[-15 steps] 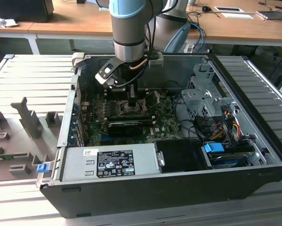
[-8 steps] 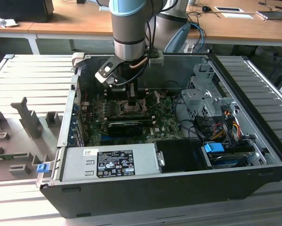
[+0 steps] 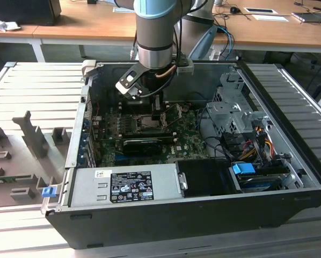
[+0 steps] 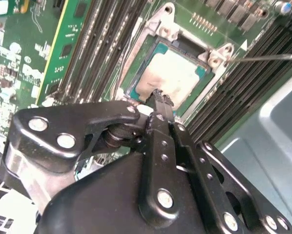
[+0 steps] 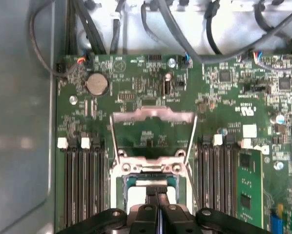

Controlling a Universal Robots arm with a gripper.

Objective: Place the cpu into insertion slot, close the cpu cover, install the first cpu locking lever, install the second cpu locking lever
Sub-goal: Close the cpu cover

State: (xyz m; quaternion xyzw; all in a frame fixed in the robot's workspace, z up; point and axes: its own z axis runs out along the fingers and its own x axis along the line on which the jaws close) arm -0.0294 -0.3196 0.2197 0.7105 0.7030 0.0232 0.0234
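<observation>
Green motherboard [image 5: 136, 83] bears the square insertion slot [image 4: 161, 27] holding the silvery cpu [image 4: 173, 73].

The cpu [image 4: 177, 73], a flat square chip with a pale silver top, lies seated in the black, silver-rimmed insertion slot [image 4: 136, 53], directly under the gripper [image 4: 158, 95] tips. The cpu cover [image 5: 153, 115], a thin silver windowed frame, is swung open just beyond.

one cpu [image 4: 173, 73], one insertion slot [image 4: 166, 29], one cpu cover [image 5: 152, 116], one gripper [image 4: 158, 96] and one power supply box [image 3: 90, 188].
</observation>
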